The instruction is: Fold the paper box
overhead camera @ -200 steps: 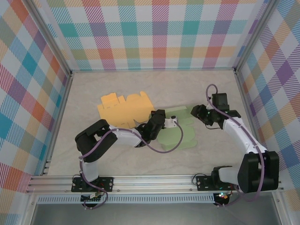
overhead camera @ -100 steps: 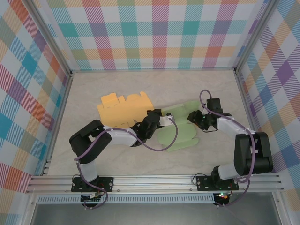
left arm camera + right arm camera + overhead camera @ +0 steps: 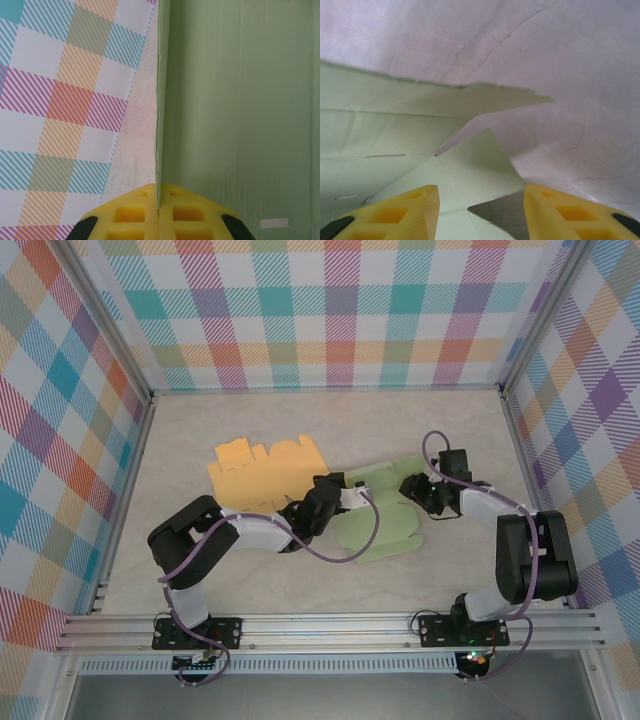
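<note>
Your left end effector [image 3: 357, 497] is clamped shut on the green paper box [image 3: 388, 525]. In the left wrist view its two yellow fingers [image 3: 130, 215] meet with the thin edge of the green sheet [image 3: 240, 100] pinched between them. That edge runs straight up the frame from the pads, with the checked wall [image 3: 65, 100] off to one side. The green box is an unfolded blank lying on the counter [image 3: 450, 430] a little right of centre, between your two end effectors. Its near part rests flat, while the part toward the back looks lifted, though you cannot tell from above how far. Your right end effector [image 3: 408, 490] sits at the right-hand edge of the same blank, pointing left toward it. In the right wrist view its jaws stand apart. One yellow finger [image 3: 395, 212] sits over the green card and the other [image 3: 572, 212] over bare counter [image 3: 545, 60]. A pointed green flap [image 3: 475, 170] reaches into the gap between them, but neither pad is pressed against it, so treat that end effector as open and holding nothing. Behind the flap a longer green panel [image 3: 395, 125] runs across the frame with a ragged upper edge. A second blank, the orange paper box [image 3: 262, 472], lies flat on the counter to the left of the green one and near it. Your left arm reaches across its near edge. Pastel plaid walls [image 3: 320, 310] enclose the counter on three sides.
</note>
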